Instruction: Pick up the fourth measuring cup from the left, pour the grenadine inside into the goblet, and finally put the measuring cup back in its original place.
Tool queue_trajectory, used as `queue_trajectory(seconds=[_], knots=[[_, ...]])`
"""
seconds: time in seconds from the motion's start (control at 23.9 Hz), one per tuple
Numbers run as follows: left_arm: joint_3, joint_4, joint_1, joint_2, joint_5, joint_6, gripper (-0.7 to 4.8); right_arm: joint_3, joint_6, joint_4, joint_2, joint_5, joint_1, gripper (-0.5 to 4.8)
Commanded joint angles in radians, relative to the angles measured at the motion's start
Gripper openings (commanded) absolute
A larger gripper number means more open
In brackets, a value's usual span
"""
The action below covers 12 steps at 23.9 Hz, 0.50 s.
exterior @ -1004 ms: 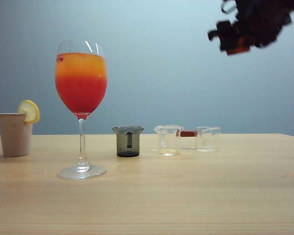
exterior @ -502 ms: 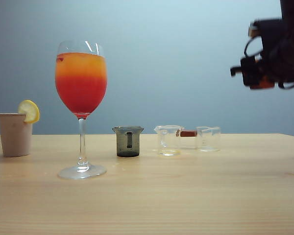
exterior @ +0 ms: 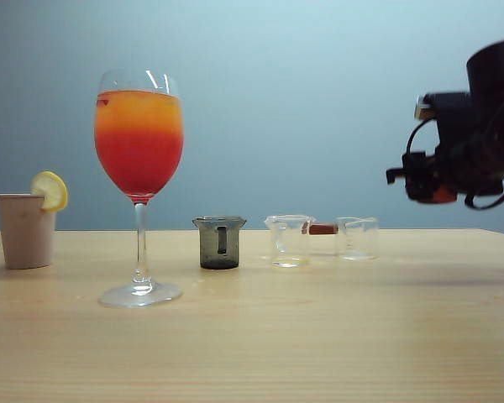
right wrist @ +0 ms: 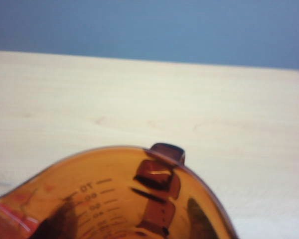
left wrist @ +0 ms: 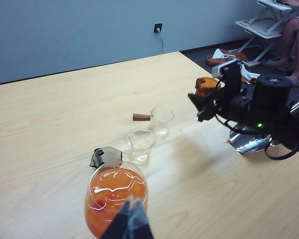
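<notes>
The goblet [exterior: 139,168] stands at the left and holds red grenadine [exterior: 139,166] under an orange layer. My right gripper [exterior: 427,180] hangs in the air at the right, above the table and beyond the row of cups. It is shut on the amber fourth measuring cup [right wrist: 124,194], whose orange edge [exterior: 442,196] peeks out below the jaws. Inside the cup I see only a red trace near the rim. In the left wrist view the same cup [left wrist: 205,84] is held well away from the goblet [left wrist: 114,195]. My left gripper [left wrist: 131,219] is shut and empty, close by the goblet.
A beige tumbler [exterior: 25,229] with a lemon slice stands far left. A smoky grey cup [exterior: 219,243] and two clear cups [exterior: 289,240] [exterior: 357,238] form a row, with a small brown cylinder [exterior: 322,228] lying behind them. The table edge runs at the right.
My right arm has come down from the top right corner, moving lower and further right with the amber cup in its jaws. Everything on the table stayed put.
</notes>
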Motion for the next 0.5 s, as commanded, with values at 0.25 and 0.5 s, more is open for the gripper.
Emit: queue_trajectory(seconds=[0.25,0.5], knots=[[0.006,0.013,0.001,0.011,-0.001,0.005,-0.05,0.009,0.040,0.108,0.097,-0.002,-0.001,0.25],[0.007,0.013,0.001,0.011,0.000,0.004,-0.05,0.016,0.040,0.152,0.158,-0.025,-0.005,0.26]])
